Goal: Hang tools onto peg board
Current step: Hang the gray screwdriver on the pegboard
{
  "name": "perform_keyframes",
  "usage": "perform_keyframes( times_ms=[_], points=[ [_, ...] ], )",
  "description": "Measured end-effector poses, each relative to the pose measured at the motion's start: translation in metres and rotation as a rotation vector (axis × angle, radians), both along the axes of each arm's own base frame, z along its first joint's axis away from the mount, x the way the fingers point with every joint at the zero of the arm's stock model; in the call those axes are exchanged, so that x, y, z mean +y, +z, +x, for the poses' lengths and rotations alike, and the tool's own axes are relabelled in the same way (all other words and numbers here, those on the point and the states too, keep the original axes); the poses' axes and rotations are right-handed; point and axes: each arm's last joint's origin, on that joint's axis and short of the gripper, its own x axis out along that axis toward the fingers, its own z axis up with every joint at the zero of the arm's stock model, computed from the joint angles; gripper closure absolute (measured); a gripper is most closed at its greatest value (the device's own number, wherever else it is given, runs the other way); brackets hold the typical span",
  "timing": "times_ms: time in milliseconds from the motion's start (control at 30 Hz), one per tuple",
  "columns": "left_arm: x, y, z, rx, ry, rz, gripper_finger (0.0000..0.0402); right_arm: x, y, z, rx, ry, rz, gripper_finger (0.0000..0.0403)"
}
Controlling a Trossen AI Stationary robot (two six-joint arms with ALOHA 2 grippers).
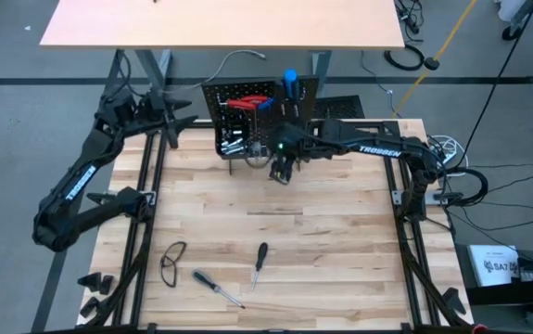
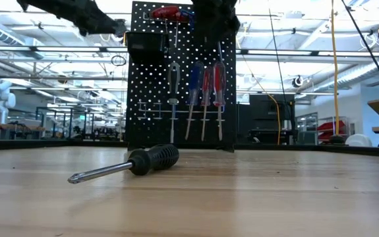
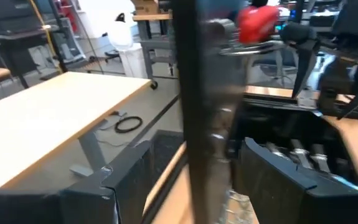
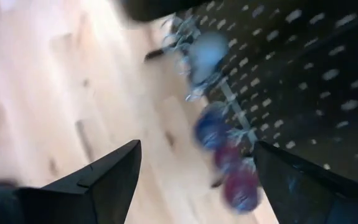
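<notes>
Peg board [image 1: 264, 116] stands upright at the far edge of the table [image 1: 340, 241], upper centre of the high view; in the low view it fills the middle of the frame. Red-handled pliers [image 2: 168, 13] hang near its top. Below them, in a row: one blue-handled screwdriver [image 2: 193, 82], two red-handled ones [image 2: 206, 84], and a grey-handled one to their left. Small black bin [image 1: 232, 141] is fixed at the board's lower left in the high view, silvery bits inside.

Left arm sits at upper left of the high view, its gripper [image 1: 178, 122] beside the board's left edge, jaws spread wide, holding nothing that shows. Left wrist view is blurred; detail there unsure.

Right arm reaches in from the right of the high view. Right gripper [image 1: 282, 169] hangs just in front of the board, near the hanging screwdrivers; in the right wrist view its fingers [image 4: 107, 171] stand wide apart with table and hanging screwdriver handles showing between them, empty.

On the table, lower left of the high view: black-handled screwdriver [image 1: 260, 263], a second black-handled screwdriver [image 1: 216, 288] left of it, apart. Dark loop-shaped item [image 1: 172, 261] further left, possibly glasses.
</notes>
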Motion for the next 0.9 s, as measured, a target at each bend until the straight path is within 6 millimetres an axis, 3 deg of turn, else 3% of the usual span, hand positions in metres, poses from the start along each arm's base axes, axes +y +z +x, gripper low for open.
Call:
perform_keyframes(
  times_ms=[200,400,700,900],
  points=[
    [-0.035,0.005,-0.006,-0.007,-0.086,-0.004,0.0166,0.035,0.0,0.005,-0.013,0.079,0.003,0.0103],
    [-0.062,-0.003,0.001,-0.052,-0.248,-0.017,0.0166,0.069,-0.003,0.014,-0.095,0.125,0.035,0.0103],
    [-0.079,-0.025,0.024,-0.09,-0.461,-0.064,0.0166,0.096,-0.034,0.023,-0.169,-0.051,0.261,0.0103],
    [-0.089,-0.024,0.028,-0.094,-0.534,-0.062,0.0166,0.107,-0.055,0.031,-0.248,-0.158,0.487,0.0103]
  ],
)
